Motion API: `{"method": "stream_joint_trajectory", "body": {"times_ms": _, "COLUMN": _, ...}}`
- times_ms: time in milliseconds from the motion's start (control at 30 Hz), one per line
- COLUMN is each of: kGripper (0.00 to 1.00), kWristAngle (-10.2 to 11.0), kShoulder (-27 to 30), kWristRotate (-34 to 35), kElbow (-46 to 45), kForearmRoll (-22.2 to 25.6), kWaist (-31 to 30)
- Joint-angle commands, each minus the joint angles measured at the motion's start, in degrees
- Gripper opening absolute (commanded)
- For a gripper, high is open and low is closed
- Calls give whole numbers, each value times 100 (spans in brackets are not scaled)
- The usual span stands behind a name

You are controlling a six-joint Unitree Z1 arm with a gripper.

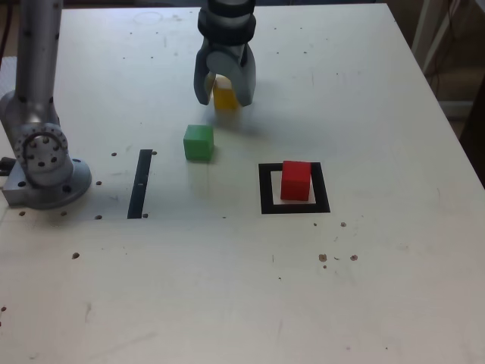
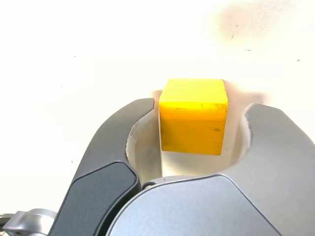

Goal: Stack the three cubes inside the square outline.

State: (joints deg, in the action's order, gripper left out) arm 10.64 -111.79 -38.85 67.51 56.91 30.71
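So the grey two-fingered gripper (image 1: 225, 97) is down at the far side of the pale, scuffed tabletop (image 1: 394, 288), pointing straight down with the small solid yellow cube (image 1: 224, 97) sitting between its curved fingers (image 1: 202, 82). In the wrist view the yellow cube (image 2: 194, 116) is squarely in the gap. The finger on one side looks right up against the cube's face, while a sliver of table shows between the cube and the other finger, so the jaws are narrowed around it, but I honestly can't tell if it's a proper pinch. The cube looks like it's resting flat on the table.

Being cubes, none of them has a long axis. The yellow one has a flat face turned to the wrist camera, edges roughly in line with the fingers.

The small green cube (image 1: 198, 142) sits just toward the camera and slightly to the exterior view's left of the gripper, apart from it, turned a touch off the table's edges.

The small red cube (image 1: 295, 180) stands upright inside the thick black tape square outline (image 1: 266, 189), over on the exterior view's right, on the pale centre and about square with the frame.

A straight black tape strip (image 1: 141, 183) runs front-to-back, left of the green cube in the exterior view, near the arm's grey metal base (image 1: 44, 163).
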Motion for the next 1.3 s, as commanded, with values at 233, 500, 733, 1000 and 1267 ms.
{"method": "stream_joint_trajectory", "body": {"times_ms": 233, "kGripper": 35, "kWristAngle": 124, "kShoulder": -116, "kWristRotate": 83, "kElbow": -4, "kForearmRoll": -65, "kWaist": 10}}
{"method": "stream_joint_trajectory", "body": {"times_ms": 500, "kGripper": 28, "kWristAngle": 151, "kShoulder": 302, "kWristRotate": 207, "kElbow": 6, "kForearmRoll": 6, "kWaist": -2}}
{"method": "stream_joint_trajectory", "body": {"times_ms": 733, "kGripper": 28, "kWristAngle": -42, "kShoulder": 689, "kWristRotate": 869, "kElbow": 135, "kForearmRoll": 529, "kWaist": -364}}
{"method": "stream_joint_trajectory", "body": {"times_ms": 1000, "kGripper": 28, "kWristAngle": -325, "kShoulder": 912, "kWristRotate": 2253, "kElbow": 677, "kForearmRoll": 1445, "kWaist": -1587}}
{"method": "stream_joint_trajectory", "body": {"times_ms": 1267, "kGripper": 28, "kWristAngle": -369, "kShoulder": 922, "kWristRotate": 3332, "kElbow": 1316, "kForearmRoll": 1943, "kWaist": -2777}}
